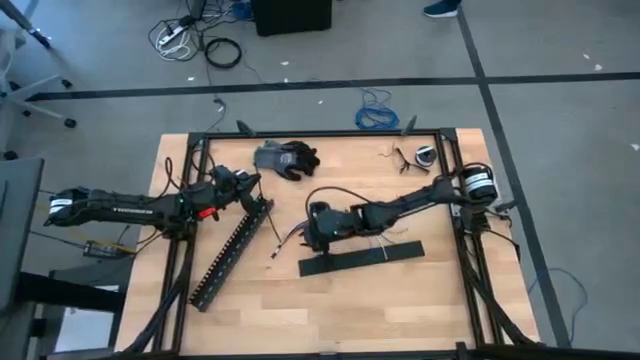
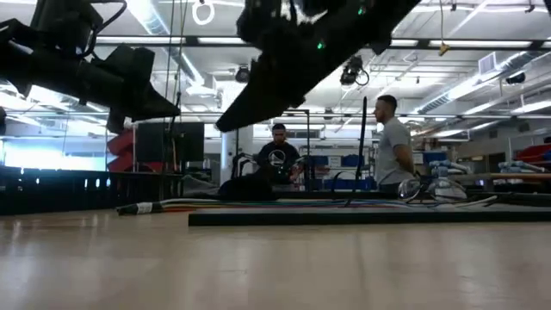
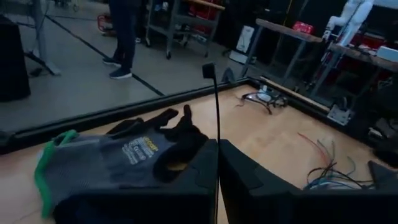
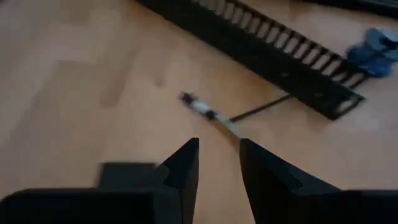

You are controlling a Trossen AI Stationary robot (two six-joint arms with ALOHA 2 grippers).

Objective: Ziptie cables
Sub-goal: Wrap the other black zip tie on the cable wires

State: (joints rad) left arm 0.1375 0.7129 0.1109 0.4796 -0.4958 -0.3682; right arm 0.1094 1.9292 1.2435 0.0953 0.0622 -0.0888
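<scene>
The cables (image 1: 287, 237) lie on the table's middle, their ends fanning apart beside the wide black bar (image 1: 362, 258); they also show in the left wrist view (image 3: 324, 175). My right gripper (image 4: 217, 155) hovers open just above one wire end with a small plug (image 4: 200, 107); in the high view it (image 1: 312, 228) is over the bundle's left end. My left gripper (image 3: 217, 149) is near the glove, left of the middle (image 1: 250, 184), and is shut on a thin black ziptie (image 3: 215, 112). My left gripper pinches the ziptie's strip (image 3: 217, 142) between its two fingertips. The strip sticks out straight past the fingers, its square head end (image 3: 208, 70) free. It is clear of the table.
A grey and black work glove (image 1: 286, 158) lies at the far middle, just beyond my left gripper. A long slotted black duct (image 1: 232, 250) slants across the table's left half. Small black parts (image 1: 415, 156) sit at the far right. People stand in the room behind the table.
</scene>
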